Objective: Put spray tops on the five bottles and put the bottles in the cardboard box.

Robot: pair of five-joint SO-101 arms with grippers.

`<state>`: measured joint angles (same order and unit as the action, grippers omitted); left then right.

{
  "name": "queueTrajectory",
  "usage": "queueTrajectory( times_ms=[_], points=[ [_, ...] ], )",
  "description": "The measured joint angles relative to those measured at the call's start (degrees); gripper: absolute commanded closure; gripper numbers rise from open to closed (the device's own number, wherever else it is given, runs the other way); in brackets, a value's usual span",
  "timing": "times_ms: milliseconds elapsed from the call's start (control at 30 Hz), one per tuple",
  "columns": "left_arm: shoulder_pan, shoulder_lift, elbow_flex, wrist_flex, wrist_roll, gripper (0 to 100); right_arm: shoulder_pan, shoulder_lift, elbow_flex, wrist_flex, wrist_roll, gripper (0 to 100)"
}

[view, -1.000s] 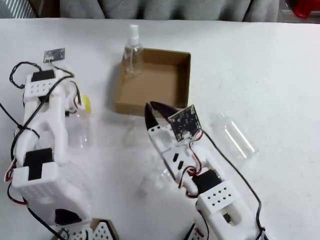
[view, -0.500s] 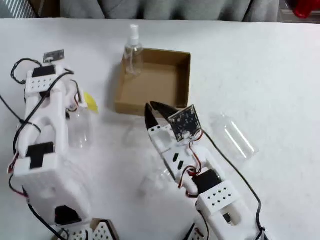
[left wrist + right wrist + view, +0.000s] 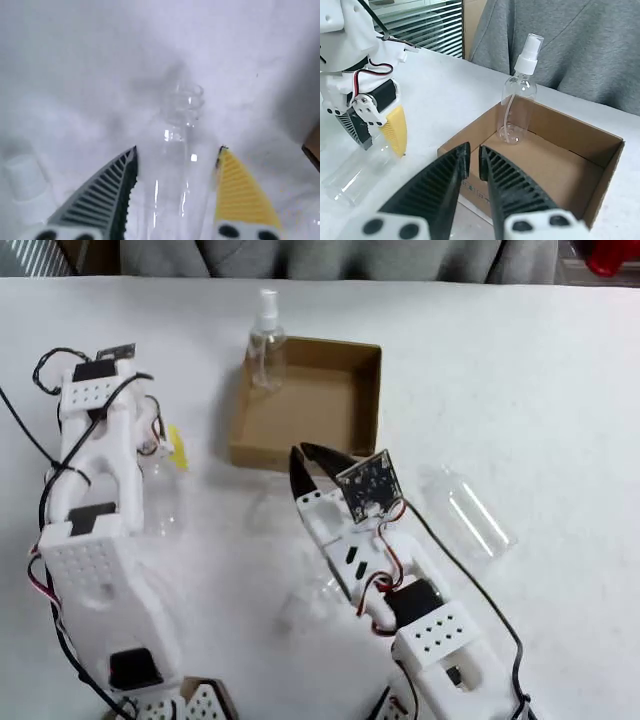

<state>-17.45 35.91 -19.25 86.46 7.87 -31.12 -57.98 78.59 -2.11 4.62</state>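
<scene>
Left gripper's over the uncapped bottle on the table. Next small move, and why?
Probably close the left gripper on the clear bottle. Its black finger and yellow finger flank the bottle's body, which lies on the table with a bare neck and no spray top. A firm hold seems needed before a top goes on; whether the fingers touch it is unclear.

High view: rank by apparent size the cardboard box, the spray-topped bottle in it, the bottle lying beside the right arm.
1. cardboard box
2. spray-topped bottle and lying bottle: look alike; one stands upright, so unranked.
</scene>
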Motion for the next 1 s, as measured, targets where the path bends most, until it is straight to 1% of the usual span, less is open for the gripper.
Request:
queueTrajectory(
  times_ms=[333,433,567,667,800,900,1000],
  points=[
    [0.44,0.00,-0.44,0.26,-2.20,98,0.00,0.00,0.00,0.00,0.00,98.4],
    [0.44,-0.44,-2.73,2.46,-2.55,98,0.00,0.00,0.00,0.00,0.00,98.4],
    [-0.79,-5.45,-5.45,6.15,-2.73,98,0.00,0.00,0.00,0.00,0.00,98.4],
    [-4.92,-11.34,-7.38,9.14,-3.16,98,-1.85,0.00,0.00,0.00,0.00,98.4],
    [-15.03,-17.67,-10.46,11.16,-8.70,98,-4.84,0.00,0.09,1.93,2.20,98.4],
    [-22.77,-19.34,-11.87,11.52,-11.60,98,-6.95,0.00,0.09,3.43,4.22,98.4],
    [-28.04,-19.60,-11.96,11.78,-14.24,98,-9.23,0.00,0.09,5.01,4.75,98.4]
  ],
)
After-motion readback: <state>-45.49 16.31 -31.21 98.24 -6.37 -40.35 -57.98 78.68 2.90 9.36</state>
